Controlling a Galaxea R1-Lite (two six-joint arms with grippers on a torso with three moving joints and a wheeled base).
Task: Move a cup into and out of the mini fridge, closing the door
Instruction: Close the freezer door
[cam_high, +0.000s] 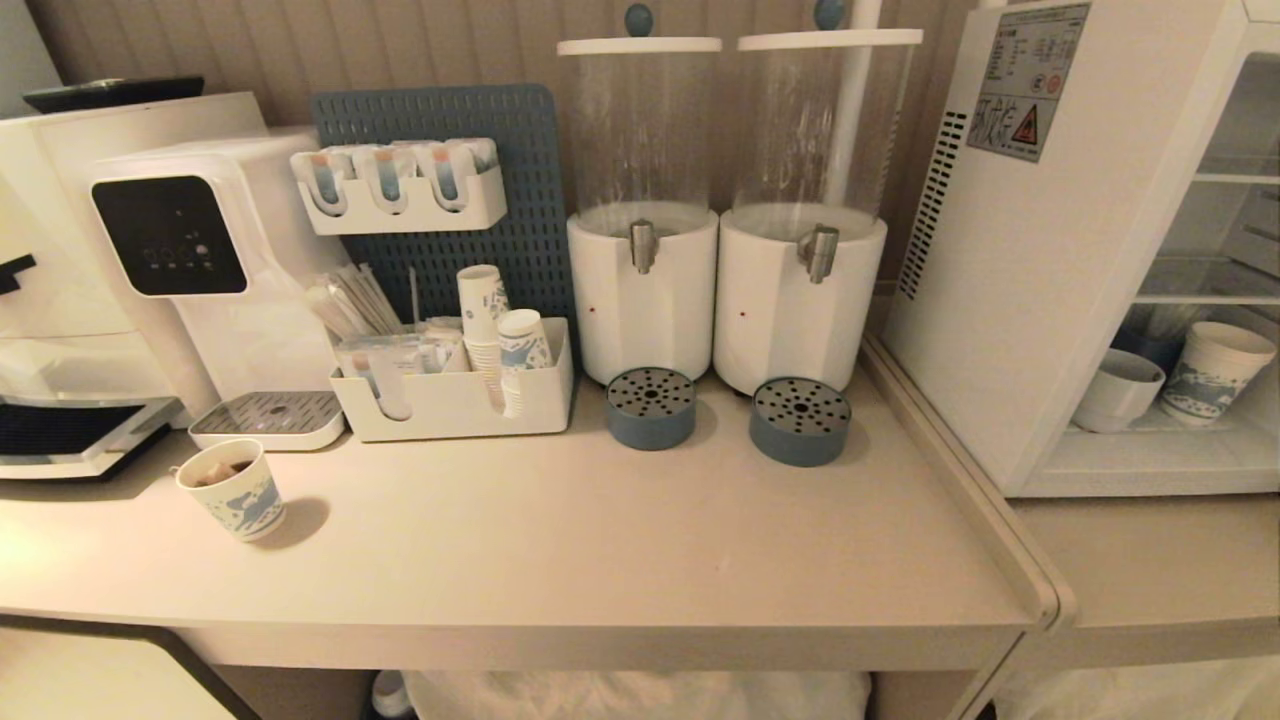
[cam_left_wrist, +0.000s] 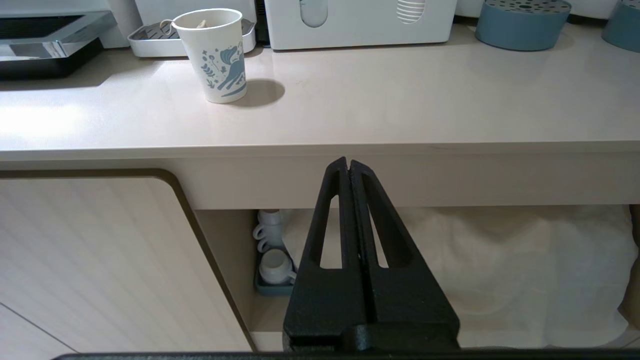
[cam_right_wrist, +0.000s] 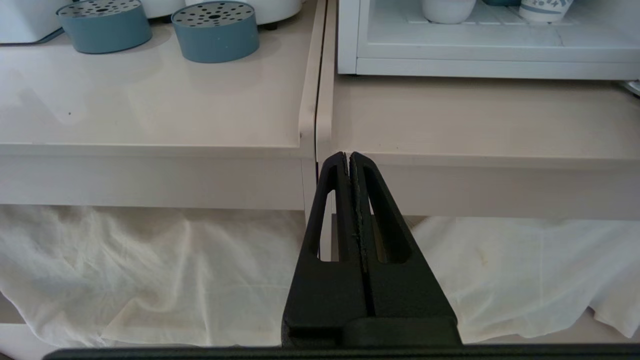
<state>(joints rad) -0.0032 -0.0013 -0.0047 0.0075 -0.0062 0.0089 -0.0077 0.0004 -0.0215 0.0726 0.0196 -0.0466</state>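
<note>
- My left hand (cam_left_wrist: 348, 165): clenched, empty, below the surface (cam_left_wrist: 350, 115) edge.
- My right hand (cam_right_wrist: 348, 157): clenched, empty, below the edge too.
- Cup (cam_high: 1118, 390): on the mini fridge (cam_high: 1040, 250) floor, beyond my right hand, beside a paper cup (cam_high: 1215, 372).

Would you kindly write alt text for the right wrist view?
The shut right gripper hangs below the counter edge, short of the mini fridge, where the cup sits. Two blue drip trays stand on the adjoining counter.
</note>
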